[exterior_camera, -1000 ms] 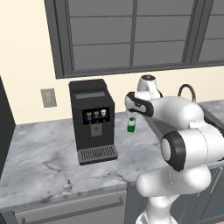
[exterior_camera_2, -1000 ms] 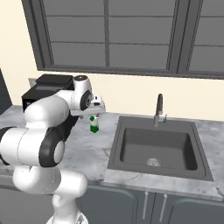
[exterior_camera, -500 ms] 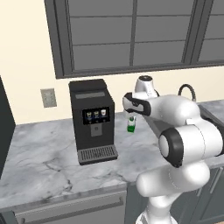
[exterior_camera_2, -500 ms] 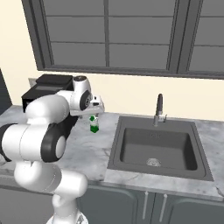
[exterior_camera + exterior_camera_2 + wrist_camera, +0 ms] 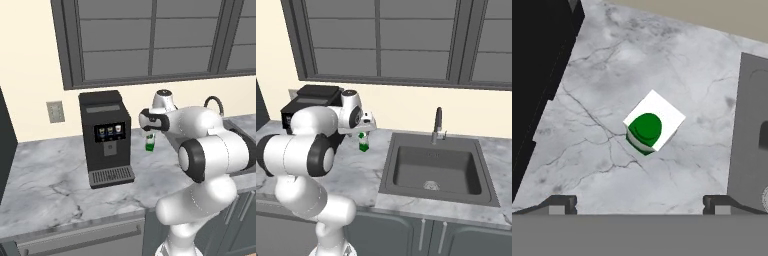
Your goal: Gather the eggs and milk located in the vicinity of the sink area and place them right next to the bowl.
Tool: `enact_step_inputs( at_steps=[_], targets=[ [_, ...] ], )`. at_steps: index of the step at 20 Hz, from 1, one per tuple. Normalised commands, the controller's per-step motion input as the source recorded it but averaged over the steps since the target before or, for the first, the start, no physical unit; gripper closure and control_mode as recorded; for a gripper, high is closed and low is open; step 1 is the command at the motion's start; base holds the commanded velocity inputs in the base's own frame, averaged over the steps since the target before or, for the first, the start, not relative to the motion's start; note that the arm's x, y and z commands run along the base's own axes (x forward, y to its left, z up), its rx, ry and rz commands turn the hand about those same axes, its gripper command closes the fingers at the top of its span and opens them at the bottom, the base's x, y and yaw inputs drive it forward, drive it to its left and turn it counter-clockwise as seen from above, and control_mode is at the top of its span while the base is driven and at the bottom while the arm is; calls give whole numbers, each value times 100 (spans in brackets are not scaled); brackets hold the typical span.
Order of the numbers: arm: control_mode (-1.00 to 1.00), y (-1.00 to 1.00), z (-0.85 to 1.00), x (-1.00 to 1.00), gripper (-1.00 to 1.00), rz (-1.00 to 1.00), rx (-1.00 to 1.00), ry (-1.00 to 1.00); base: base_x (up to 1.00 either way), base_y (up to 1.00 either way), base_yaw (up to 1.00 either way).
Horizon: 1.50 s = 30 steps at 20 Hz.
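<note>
Tool (image 5: 640,202) hovers directly above the milk (image 5: 651,129), its 2 fingertips (image 5: 559,204) spread wide apart and gripping nothing. Milk (image 5: 150,143) stands upright on the marble bench (image 5: 55,175), between the black coffee machine (image 5: 105,137) and the sink (image 5: 436,167), well clear of both.

Milk (image 5: 653,128) white, green (cap too); counter (image 5: 612,80) grey-veined
</note>
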Motion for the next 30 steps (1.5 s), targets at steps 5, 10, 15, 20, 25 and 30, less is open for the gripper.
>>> enact_step_inputs(
  at_steps=[5, 10, 15, 20, 25, 30],
  targets=[
    [-100, 0, 0, 10, -100, 0, 0, 0, 0, 0, 0],
    [-100, 0, -18, 24, -100, 0, 0, 0, 0, 0, 0],
    [-100, 3, -22, 19, -100, 0, 0, 0, 0, 0, 0],
    [-100, 1, -3, 9, -100, 0, 0, 0, 0, 0, 0],
    [-100, 0, 0, 22, -100, 0, 0, 0, 0, 0, 0],
    [-100, 0, -2, 11, -100, 0, 0, 0, 0, 0, 0]
  ],
)
